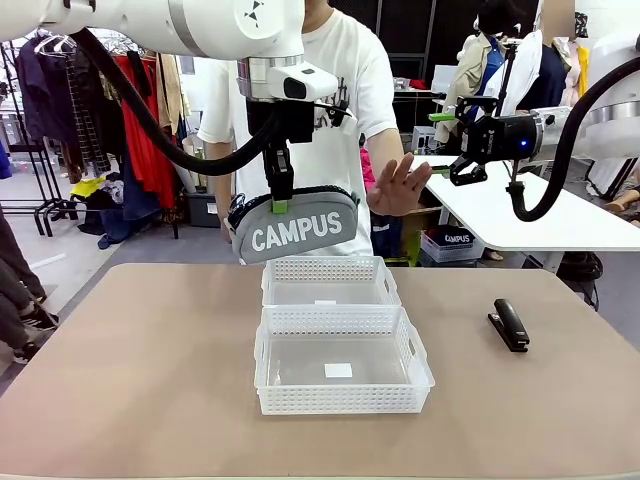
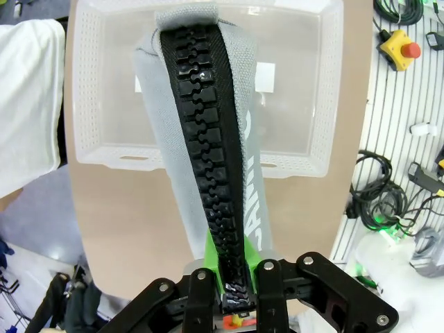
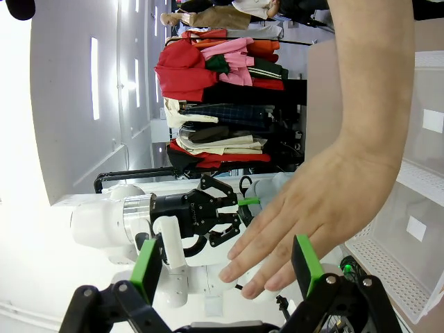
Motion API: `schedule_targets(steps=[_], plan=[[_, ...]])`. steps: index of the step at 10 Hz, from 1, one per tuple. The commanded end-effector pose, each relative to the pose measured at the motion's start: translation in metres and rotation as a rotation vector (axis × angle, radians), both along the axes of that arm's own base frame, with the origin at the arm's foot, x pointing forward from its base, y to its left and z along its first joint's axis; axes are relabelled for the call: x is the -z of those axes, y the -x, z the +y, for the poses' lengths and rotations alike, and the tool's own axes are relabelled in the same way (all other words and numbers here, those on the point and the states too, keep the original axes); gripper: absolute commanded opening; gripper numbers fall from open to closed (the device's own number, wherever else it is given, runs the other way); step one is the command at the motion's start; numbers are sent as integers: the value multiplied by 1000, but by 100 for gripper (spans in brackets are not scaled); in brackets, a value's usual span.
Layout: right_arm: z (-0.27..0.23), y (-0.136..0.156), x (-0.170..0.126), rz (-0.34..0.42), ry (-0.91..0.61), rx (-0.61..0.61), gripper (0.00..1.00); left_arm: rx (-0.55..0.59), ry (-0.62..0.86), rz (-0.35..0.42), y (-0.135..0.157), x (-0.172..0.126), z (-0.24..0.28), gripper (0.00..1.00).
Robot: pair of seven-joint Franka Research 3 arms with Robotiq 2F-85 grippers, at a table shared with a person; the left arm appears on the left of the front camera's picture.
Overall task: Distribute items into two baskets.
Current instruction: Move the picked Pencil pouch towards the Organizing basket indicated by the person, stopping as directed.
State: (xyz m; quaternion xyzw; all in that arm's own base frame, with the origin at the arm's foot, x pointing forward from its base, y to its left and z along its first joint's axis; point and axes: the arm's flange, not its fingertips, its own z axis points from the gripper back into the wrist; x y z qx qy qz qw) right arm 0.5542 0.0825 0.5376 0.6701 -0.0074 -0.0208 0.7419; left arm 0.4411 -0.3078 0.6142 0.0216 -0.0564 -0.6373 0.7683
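Observation:
My left gripper is shut on the black zip edge of the grey "CAMPUS" pouch, which hangs in the air over the far basket. The near basket touches it in front, and neither holds an item. In the left wrist view the pouch dangles from my gripper above a white lattice basket. The black stapler lies on the table at the right. My right gripper hovers open high at the right. Its green pads are near a person's open hand.
A person stands at the far side with a raised palm between the pouch and my right gripper. The tan table has free room left and right of the baskets. A white table and clothes racks stand behind.

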Motion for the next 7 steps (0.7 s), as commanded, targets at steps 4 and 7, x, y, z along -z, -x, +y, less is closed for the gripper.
schedule_targets(steps=[4, 7], plan=[[1, 0, -3, -6, 2, 9, 100, 5, -1, -5, 1, -2, 1, 0], [1, 0, -3, -6, 2, 9, 100, 5, -1, -5, 1, -2, 1, 0]])
